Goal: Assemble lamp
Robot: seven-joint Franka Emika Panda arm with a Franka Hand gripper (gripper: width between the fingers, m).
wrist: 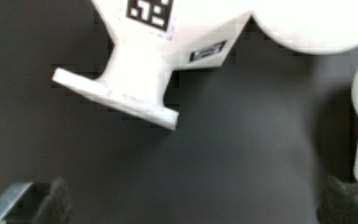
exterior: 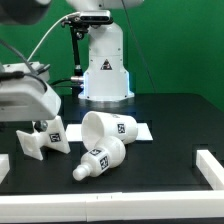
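Nearest in the exterior view, the bulb (exterior: 100, 158) is lying on its side on the black table (exterior: 170, 150). Its neck is pointing toward the front and its ball is sitting just beside the shade (exterior: 110, 127); whether the two are touching cannot be told. A white rail (exterior: 208, 163) is running along the table edge at the exterior view's front.

Behind the bulb, the shade is resting on its side, with its wide mouth facing the exterior view's left and a tag showing on its upper wall. It is lying partly on the marker board (exterior: 143, 131).

At the exterior view's left, the base (exterior: 40, 140) is lying on the table, apart from the shade, with tags showing on two faces. The arm's white body is hanging directly over it.

In the wrist view, the tool (wrist: 34, 203) is showing only as dark fingers (wrist: 19, 203) at the frame edge. It is gripping nothing, and it is open. The base (wrist: 131, 70) is lying on the table just beyond the fingers.

Farthest back, the robot pedestal (exterior: 105, 70) is standing before a green backdrop.
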